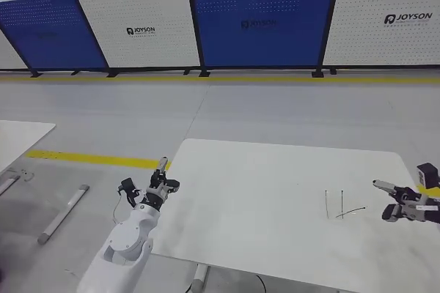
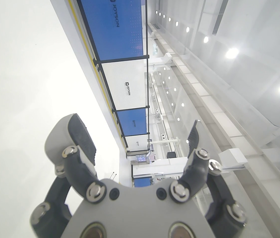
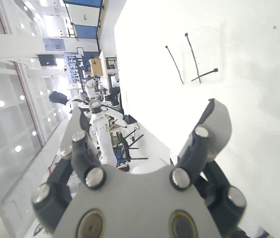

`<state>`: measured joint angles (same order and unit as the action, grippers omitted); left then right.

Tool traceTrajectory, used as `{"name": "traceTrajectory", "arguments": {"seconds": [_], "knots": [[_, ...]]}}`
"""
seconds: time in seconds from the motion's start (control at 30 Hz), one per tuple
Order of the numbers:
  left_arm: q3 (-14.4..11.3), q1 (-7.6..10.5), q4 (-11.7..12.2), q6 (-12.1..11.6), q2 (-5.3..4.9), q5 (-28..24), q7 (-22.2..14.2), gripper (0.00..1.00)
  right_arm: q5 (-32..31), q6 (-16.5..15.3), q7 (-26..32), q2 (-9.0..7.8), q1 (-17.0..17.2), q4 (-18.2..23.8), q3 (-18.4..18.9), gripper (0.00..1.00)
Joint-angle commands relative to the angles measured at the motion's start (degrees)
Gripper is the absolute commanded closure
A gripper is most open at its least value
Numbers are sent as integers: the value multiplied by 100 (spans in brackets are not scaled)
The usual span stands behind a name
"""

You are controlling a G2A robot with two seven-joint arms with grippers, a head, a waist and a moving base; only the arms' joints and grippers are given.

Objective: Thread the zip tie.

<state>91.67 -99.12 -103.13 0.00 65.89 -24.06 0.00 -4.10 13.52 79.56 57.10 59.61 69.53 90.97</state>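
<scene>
Three black zip ties [image 3: 193,55] are lying on the white bench [image 1: 264,190] near its right edge, two side by side and a third crossing one of them. Just beside them the right gripper [image 1: 383,199] is hovering, its fingers [image 3: 216,120] spread wide, gripping nothing. At the bench's left edge the left gripper [image 1: 165,174] is hanging, likewise spread and empty.

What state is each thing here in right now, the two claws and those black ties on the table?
Left gripper: open, holding nothing.
Right gripper: open, holding nothing.
Outer zip tie: lying straight on the table, not threaded, apart from the others.
Middle zip tie: lying straight, not threaded, crossed near one end by the third.
Third zip tie: lying straight, not threaded, crossing the middle one.
</scene>
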Motion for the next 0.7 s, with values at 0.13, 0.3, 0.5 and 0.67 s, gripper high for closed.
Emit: {"name": "traceTrajectory", "arguments": {"seconds": [0.13, 0.3, 0.5, 0.67], "knots": [[0, 0, 0, 0, 0, 0, 0, 0, -25, -26, 1, 7, -117, -278, -157, 0], [0, 0, 0, 0, 0, 0, 0, 0, -25, -26, 1, 7, -117, -278, -157, 0], [0, 0, 0, 0, 0, 0, 0, 0, -196, -716, -31, -49, -51, -326, -133, 0], [0, 0, 0, 0, 0, 0, 0, 0, -144, -1455, 8, -198, -261, -716, -405, 0]]}}
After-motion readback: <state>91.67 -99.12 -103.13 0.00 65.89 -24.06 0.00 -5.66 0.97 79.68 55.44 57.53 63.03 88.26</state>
